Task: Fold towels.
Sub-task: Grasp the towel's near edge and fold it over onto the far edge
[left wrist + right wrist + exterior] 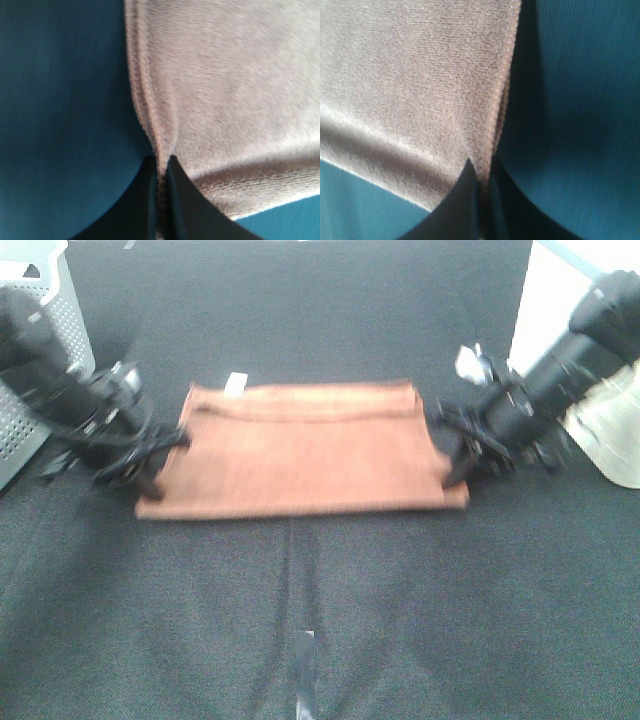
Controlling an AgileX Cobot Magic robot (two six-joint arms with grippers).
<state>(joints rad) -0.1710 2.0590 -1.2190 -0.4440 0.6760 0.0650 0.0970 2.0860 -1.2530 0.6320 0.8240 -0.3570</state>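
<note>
Because a fold needs both ends of one edge lifted together, the rust-brown towel (300,450) lies with its near part lifted off the dark mat (320,630), its white tag (236,383) at the far edge, and is held at both short hems close to the near corners. The left gripper (150,475) pinches the towel's left hem and the right gripper (455,468) its right hem, with the fingers (145,200) pressed together on the cloth. Both arms reach in low from either side of the towel, wrists tilted down and inward. A white perforated basket (50,310) stands well apart, beyond the towel's left side.
</note>
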